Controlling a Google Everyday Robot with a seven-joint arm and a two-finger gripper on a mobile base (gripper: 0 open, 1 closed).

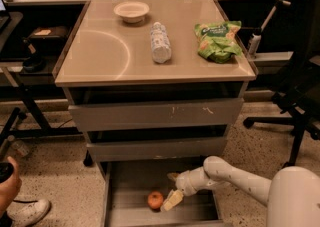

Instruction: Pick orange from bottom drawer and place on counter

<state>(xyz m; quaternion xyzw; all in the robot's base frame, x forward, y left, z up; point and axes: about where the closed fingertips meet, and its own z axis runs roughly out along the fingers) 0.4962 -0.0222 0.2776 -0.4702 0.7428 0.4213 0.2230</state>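
Nothing can be read: the green snack bag (218, 40) has pale lettering and the clear bottle (160, 42) has a wrapper, but neither is legible.

The gripper (173, 199) is down inside the open bottom drawer (130, 207), at the end of the white arm (235, 173) that reaches in from the drawer's side. Its pale tip is angled down towards the drawer floor. It is fully open and does not have hold of anything. The orange (155, 200) sits on the drawer floor just beside the gripper, on the side away from the arm. It is so close that it looks to be touching or nearly so.

Directly above the gripper are the two shallower drawers, the middle drawer (157, 148) and the top drawer (155, 113), both slightly open. Higher still is the counter (100, 56), which carries the bag, the bottle lying on its side and a pale bowl (131, 11).
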